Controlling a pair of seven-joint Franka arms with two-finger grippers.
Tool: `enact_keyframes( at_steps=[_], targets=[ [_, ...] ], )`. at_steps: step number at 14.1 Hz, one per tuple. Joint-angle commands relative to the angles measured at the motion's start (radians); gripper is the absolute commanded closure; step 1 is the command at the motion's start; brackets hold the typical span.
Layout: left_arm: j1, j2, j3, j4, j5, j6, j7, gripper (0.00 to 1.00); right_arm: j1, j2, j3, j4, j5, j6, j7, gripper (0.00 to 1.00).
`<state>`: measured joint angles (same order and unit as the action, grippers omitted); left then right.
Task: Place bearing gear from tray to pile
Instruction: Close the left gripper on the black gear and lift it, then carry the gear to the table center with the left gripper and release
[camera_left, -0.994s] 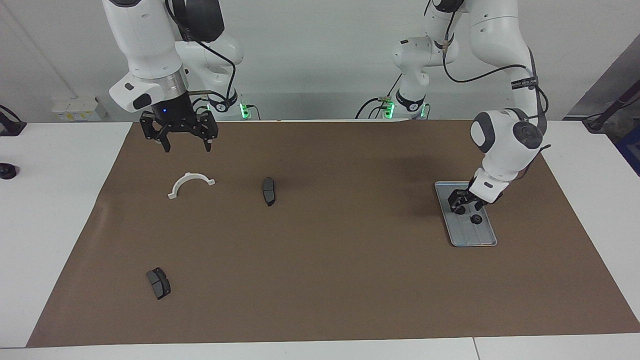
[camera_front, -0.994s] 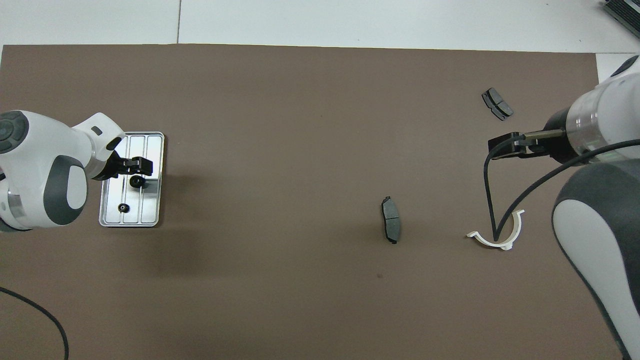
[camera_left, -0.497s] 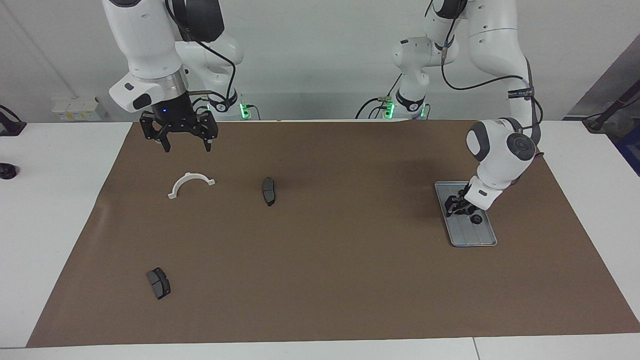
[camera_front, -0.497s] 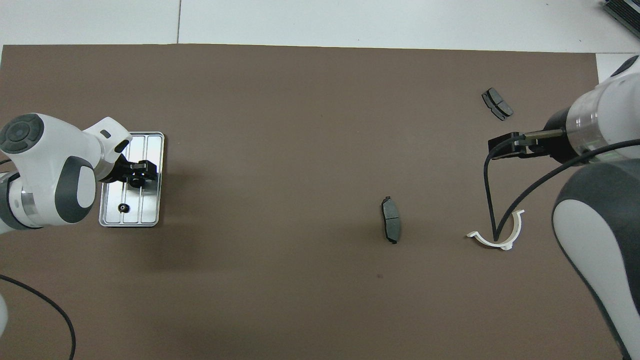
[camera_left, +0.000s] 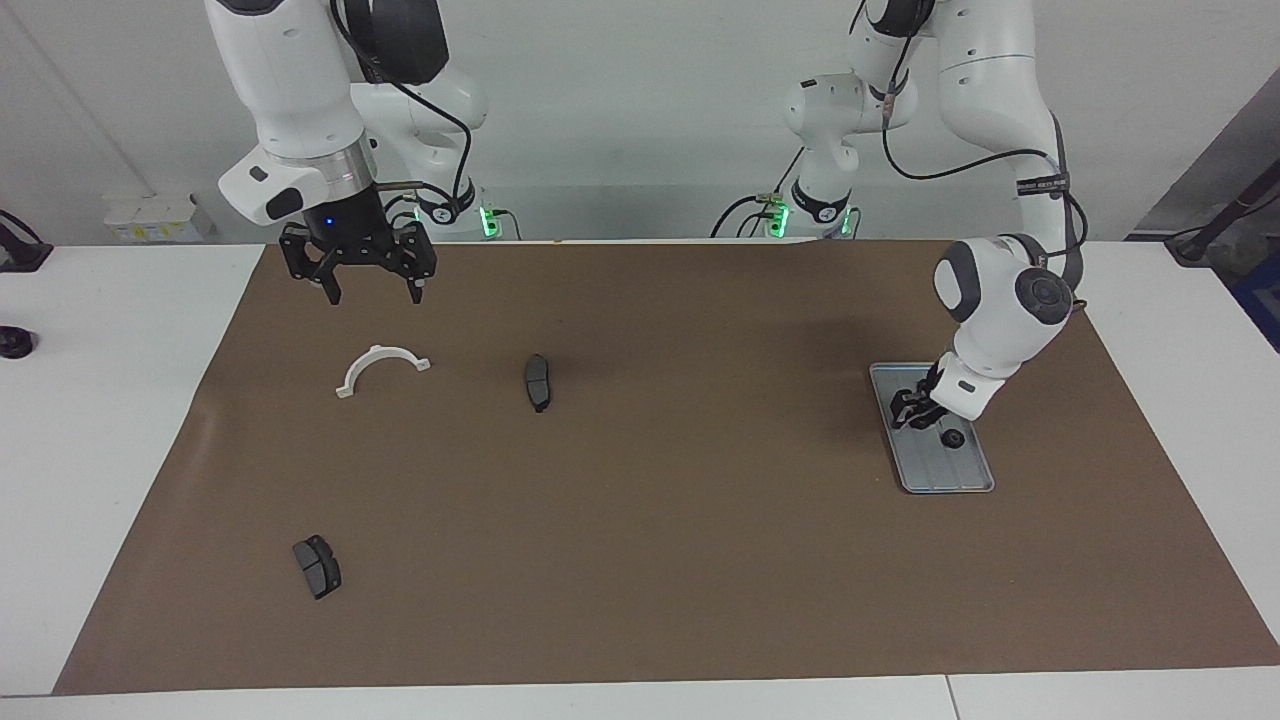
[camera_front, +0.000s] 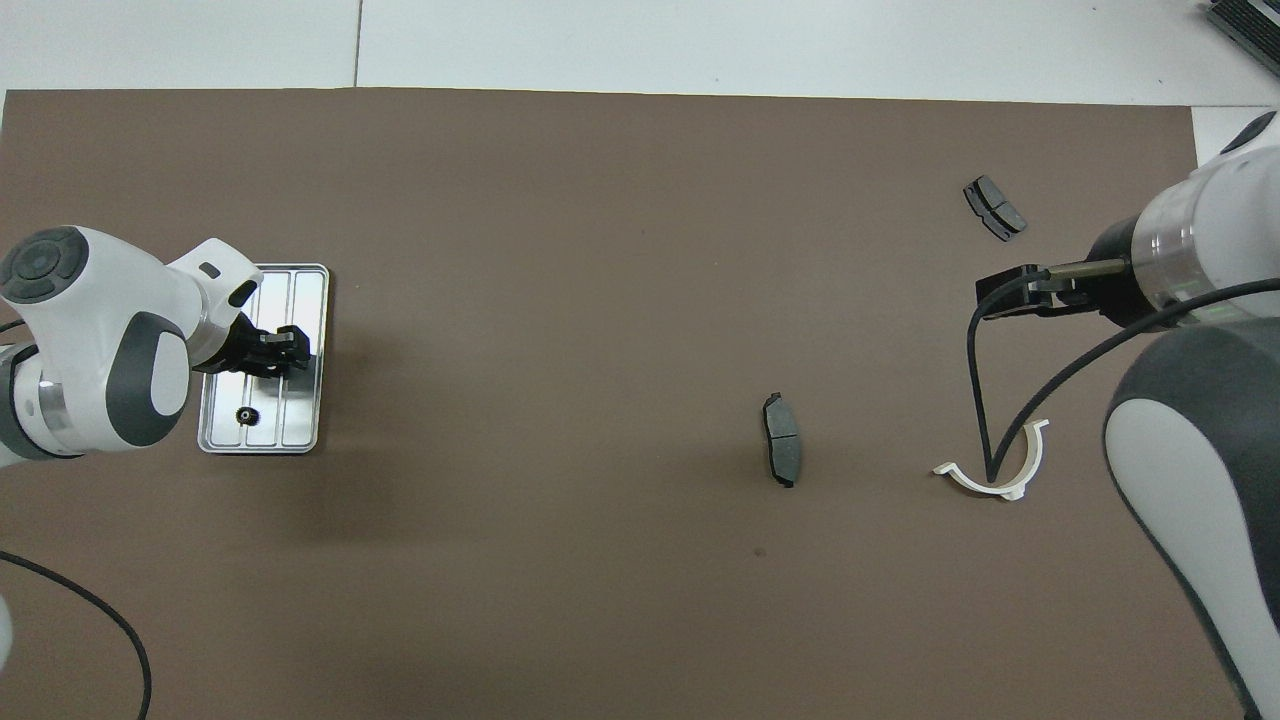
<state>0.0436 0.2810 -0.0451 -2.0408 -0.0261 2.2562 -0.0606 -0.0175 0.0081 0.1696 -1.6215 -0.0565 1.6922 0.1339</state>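
Now, facing view: left gripper (camera_left: 912, 415) down in tray (camera_left: 962, 480), narrower than 1 second ago, closing on 1 gear; hold unclear, second gear (camera_left: 952, 438) alongside. Overhead: same pinch (camera_front: 283, 350), pile bracket (camera_front: 998, 468) far off, right gripper (camera_left: 370, 290) waiting wide.

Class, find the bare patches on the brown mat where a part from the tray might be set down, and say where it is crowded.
Widest free patch: between the tray and the middle brake pad. Another lies between the white bracket, that pad and the corner brake pad. Crowded: the tray, where the left gripper is down beside a small gear.
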Motion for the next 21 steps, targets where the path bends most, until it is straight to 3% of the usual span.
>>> enact_keyframes(
  at_steps=[1,7,11,14,18,21],
  targets=[
    [-0.004,-0.025,0.007,-0.033,-0.011,-0.021,-0.010,0.58,-0.018,-0.017,0.005,-0.014,0.026,-0.012,-0.028,0.00],
    [0.002,-0.020,0.007,-0.015,-0.009,-0.021,-0.010,0.89,-0.018,-0.017,0.007,-0.012,0.026,-0.011,-0.028,0.00],
    [-0.021,0.021,0.001,0.131,-0.063,-0.085,-0.040,0.90,-0.019,-0.016,0.005,-0.012,0.026,-0.009,-0.027,0.00],
    [-0.132,0.039,0.001,0.178,-0.081,-0.080,-0.216,0.90,-0.019,-0.017,0.005,-0.014,0.026,-0.008,-0.027,0.00],
    [-0.397,0.040,0.005,0.177,-0.071,-0.055,-0.586,0.86,-0.028,-0.016,0.005,-0.014,0.026,-0.008,-0.028,0.00],
    [-0.569,0.043,0.007,0.177,-0.066,-0.050,-0.692,0.86,-0.039,-0.016,0.007,-0.015,0.026,-0.006,-0.028,0.00]
  ],
)
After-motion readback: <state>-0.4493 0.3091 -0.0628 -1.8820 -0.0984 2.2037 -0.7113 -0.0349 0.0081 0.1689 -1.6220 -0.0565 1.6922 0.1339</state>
